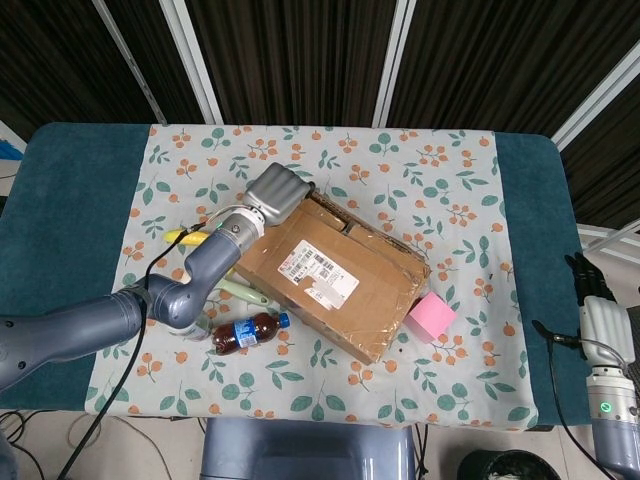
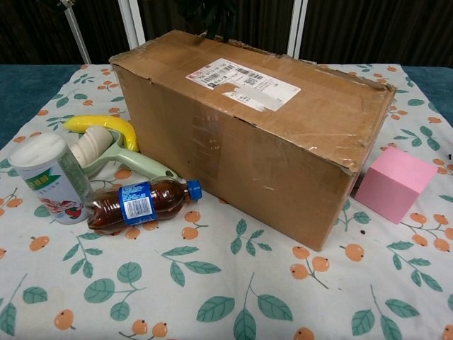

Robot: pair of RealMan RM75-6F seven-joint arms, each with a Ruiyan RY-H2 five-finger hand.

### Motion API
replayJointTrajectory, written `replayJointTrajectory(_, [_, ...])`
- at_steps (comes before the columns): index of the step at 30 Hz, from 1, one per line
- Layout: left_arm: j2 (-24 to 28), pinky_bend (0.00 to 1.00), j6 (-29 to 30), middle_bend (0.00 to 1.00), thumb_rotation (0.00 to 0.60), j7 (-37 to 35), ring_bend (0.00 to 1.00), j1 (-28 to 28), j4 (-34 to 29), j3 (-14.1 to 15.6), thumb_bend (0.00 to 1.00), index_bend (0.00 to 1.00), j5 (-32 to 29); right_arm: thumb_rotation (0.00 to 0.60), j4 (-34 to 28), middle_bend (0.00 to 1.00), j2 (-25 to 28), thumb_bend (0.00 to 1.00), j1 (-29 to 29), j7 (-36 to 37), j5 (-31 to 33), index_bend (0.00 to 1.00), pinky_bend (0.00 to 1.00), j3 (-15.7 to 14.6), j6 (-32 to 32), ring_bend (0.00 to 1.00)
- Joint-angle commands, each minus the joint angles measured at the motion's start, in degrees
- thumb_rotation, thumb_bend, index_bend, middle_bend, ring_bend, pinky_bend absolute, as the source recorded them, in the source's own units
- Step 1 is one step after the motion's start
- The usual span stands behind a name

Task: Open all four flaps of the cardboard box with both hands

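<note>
The cardboard box [image 1: 335,272] lies at an angle mid-table, its top flaps flat and taped, with a white shipping label on top. In the chest view the box [image 2: 255,127] fills the middle. My left hand [image 1: 279,192] rests at the box's far-left top corner with its fingers curled down over the far edge. The fingertips are hidden, so I cannot tell whether they grip a flap. In the chest view only dark fingers [image 2: 212,10] peek above the far edge. My right hand [image 1: 590,284] hangs off the table's right side, holding nothing, its fingers pointing up.
A pink cube [image 1: 431,316] sits against the box's right end. Left of the box lie a banana [image 2: 106,125], a green-handled roller [image 2: 127,159], a white can [image 2: 48,177] and a brown drink bottle [image 2: 138,204]. A floral cloth [image 1: 420,170] covers the table.
</note>
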Motion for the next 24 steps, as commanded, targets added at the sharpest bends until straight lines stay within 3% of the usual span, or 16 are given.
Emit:
replayJointTrajectory(1, [0.5, 0.48, 0.3, 0.53, 0.600, -0.2, 0.46, 0.1, -0.6, 0.3, 1.00, 0.40, 0.1, 0.600, 0.0, 0.00, 0.0, 0.22, 0.0, 0.0, 0.0, 0.00, 0.21, 0.0, 0.0, 0.00])
replayJointTrajectory(13, [6.5, 0.53, 0.8, 0.58, 0.600, -2.1, 0.50, 0.0, -6.1, 0.2, 1.00, 0.43, -1.7, 0.600, -0.1, 0.00, 0.0, 0.22, 0.0, 0.1, -0.2, 0.00, 0.21, -0.1, 0.1, 0.00])
replayJointTrajectory(24, [14.3, 0.54, -2.5, 0.59, 0.600, -8.4, 0.51, 1.3, -13.4, -1.7, 1.00, 0.43, 0.3, 0.600, -0.4, 0.00, 0.0, 0.22, -0.1, 0.0, -0.2, 0.00, 0.21, -0.1, 0.3, 0.00])
